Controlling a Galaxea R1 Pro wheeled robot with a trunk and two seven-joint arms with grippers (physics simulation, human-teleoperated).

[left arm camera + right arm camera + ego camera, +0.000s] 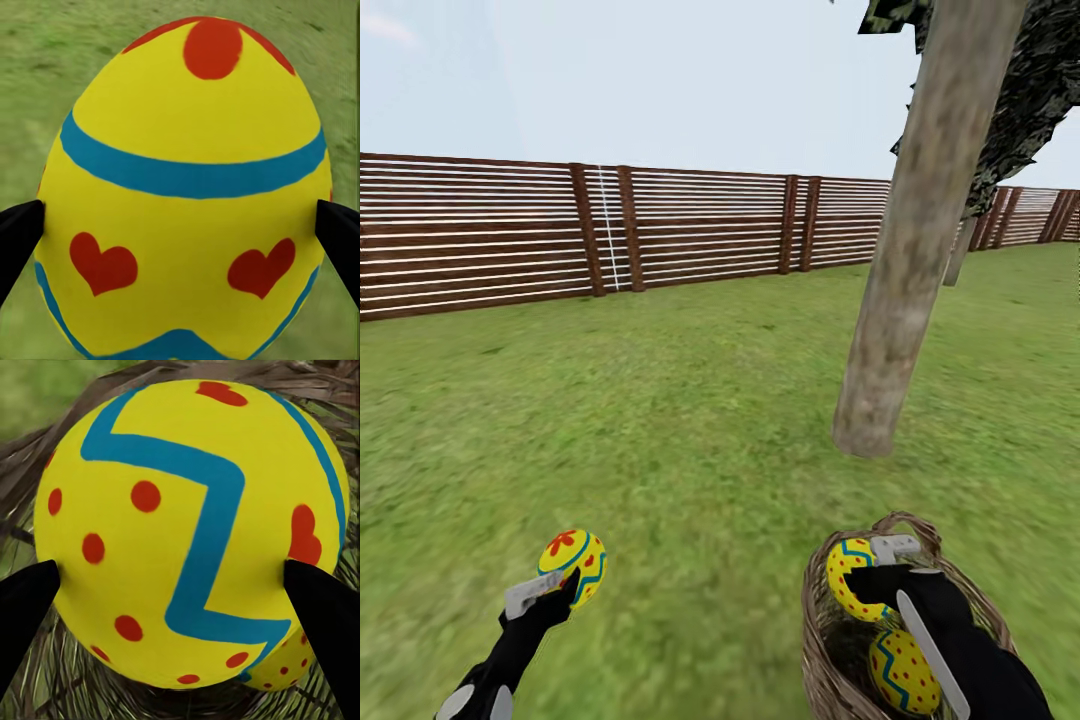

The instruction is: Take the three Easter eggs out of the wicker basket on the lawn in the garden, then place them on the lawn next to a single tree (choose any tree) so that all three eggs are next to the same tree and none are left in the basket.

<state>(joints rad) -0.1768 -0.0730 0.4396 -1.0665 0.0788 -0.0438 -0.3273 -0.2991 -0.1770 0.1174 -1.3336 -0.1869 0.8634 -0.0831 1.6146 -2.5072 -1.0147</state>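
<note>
The left gripper [560, 585] is clamped on an egg [573, 566], held over the lawn [690, 430] with grass on every side of it; in the left wrist view the two black fingertips [19, 236] press the flanks of that heart egg [187, 195], and only blurred green lies behind it. Ahead of this gripper the grass runs free to the fence [590, 235], and the stretch between the two arms is bare turf. The right gripper [875, 580] is shut on a second egg [850, 578], at the basket's [820, 640] rim level, near the edge closest to the left arm. In the right wrist view its fingertips [322, 607] grip the dotted, zigzag egg [187, 532], with the dark wicker wall [30, 465] curving close around it. A third egg [903, 672] sits deeper inside the basket, below and just behind the right gripper; a sliver of this third one [289, 664] peeks past the held egg, touching or nearly so. The tree [905, 290] rises beyond the right gripper, its base near the basket's far rim, with a strip of grass between them. Beside the trunk, toward the left gripper, the lawn lies wide.
</note>
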